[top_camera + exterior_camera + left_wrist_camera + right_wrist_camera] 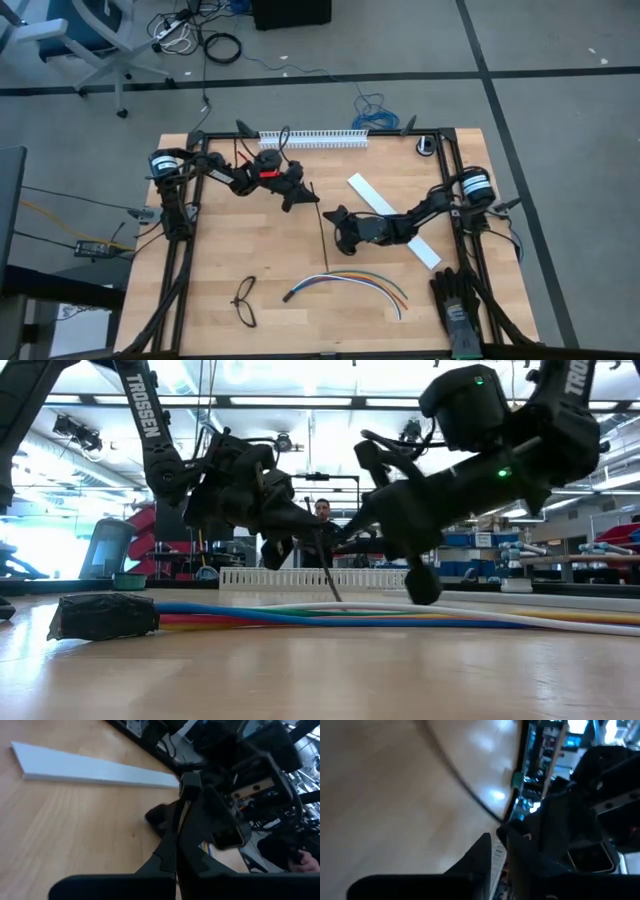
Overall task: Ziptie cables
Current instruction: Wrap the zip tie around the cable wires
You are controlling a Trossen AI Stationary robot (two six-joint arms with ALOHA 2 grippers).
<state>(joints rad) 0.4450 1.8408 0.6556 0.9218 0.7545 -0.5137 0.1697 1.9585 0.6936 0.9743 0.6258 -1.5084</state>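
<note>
The cables (350, 281) lie in a curved bundle near the table's near edge, with the dark joined end (103, 616) at the left in the low view. The ziptie (323, 240) is a thin dark strip running from my left gripper (312, 200) toward the cables. My left gripper is shut on its far end. My right gripper (336, 222) hovers just right of the ziptie's upper part, fingers a little apart, touching nothing. It points toward the left gripper. My left gripper pinches the ziptie's far end (318, 542) between its two shut fingers, coming slantwise from the table's far left and tipped down. That end is lifted off the table. The strip slants down from the fingers, and its lower end (339, 598) rests on the wood by the cables.
A black looped cord lies near the near edge, left of the cables. A wide flat white strip (392, 220) lies under the right arm. A white slotted duct (315, 138) sits along the far edge. A dark glove-like object (458, 300) is at the near right corner.
</note>
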